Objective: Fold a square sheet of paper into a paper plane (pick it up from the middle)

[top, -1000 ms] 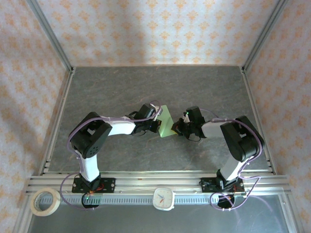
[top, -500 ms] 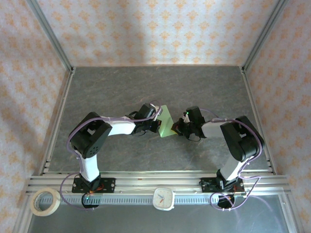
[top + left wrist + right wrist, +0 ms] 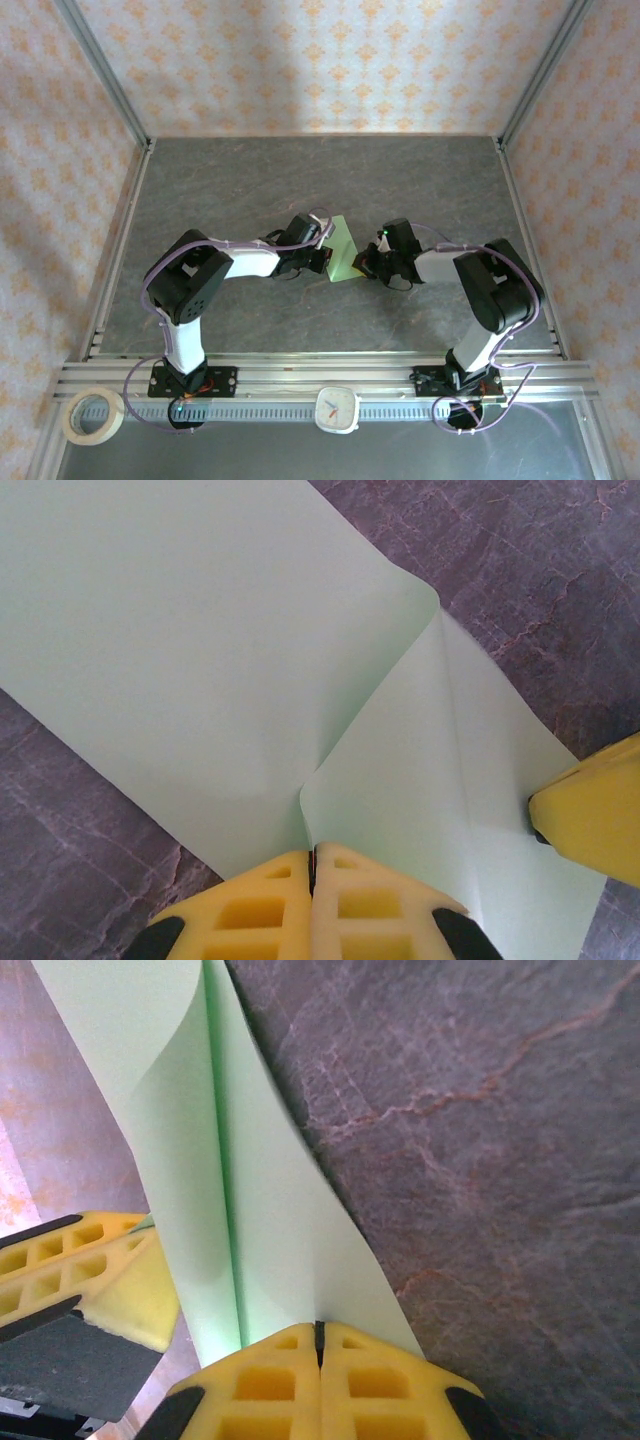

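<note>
The left hand point(image 3: 313, 858) and right hand point(image 3: 320, 1332) each pinch an opposite edge of the square sheet of paper point(image 3: 343, 250), which stands half-folded at the middle of the surface point(image 3: 300, 170). Pulling apart could tear it or slip it free; crowding together could buckle it and crease it crooked.

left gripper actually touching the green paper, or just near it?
Touching. In the left wrist view the left gripper has its yellow fingers shut together, and the green paper runs straight into the seam between them, with no gap.
</note>
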`<state>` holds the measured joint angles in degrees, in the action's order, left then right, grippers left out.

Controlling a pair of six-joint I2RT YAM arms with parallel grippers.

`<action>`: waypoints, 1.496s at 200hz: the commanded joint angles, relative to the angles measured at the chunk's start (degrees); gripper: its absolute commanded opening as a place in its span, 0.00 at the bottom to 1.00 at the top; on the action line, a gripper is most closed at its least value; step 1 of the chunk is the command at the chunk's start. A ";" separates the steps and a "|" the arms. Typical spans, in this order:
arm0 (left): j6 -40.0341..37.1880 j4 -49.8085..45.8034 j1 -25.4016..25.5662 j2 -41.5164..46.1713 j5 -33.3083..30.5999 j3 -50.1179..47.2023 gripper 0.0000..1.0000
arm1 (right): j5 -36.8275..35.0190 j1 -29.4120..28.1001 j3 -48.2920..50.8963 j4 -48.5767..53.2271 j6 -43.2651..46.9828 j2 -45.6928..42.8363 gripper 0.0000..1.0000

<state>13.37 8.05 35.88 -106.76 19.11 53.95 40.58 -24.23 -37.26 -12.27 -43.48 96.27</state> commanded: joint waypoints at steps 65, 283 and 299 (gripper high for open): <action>-1.16 -1.00 -0.28 -2.08 0.70 0.02 0.01 | 4.68 -1.32 -5.26 -4.32 -8.01 -0.83 0.00; -2.96 -2.79 -0.28 -4.43 1.13 0.63 0.00 | -0.38 -2.67 -9.66 2.79 -5.01 5.44 0.00; -3.04 -3.00 -0.28 -4.51 1.26 0.84 0.00 | -0.02 -1.90 -11.19 2.70 -5.21 5.55 0.00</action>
<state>11.84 8.69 35.83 -108.16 20.16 55.16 41.80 -26.94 -45.71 -11.86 -49.47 103.42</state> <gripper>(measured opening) 0.053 0.048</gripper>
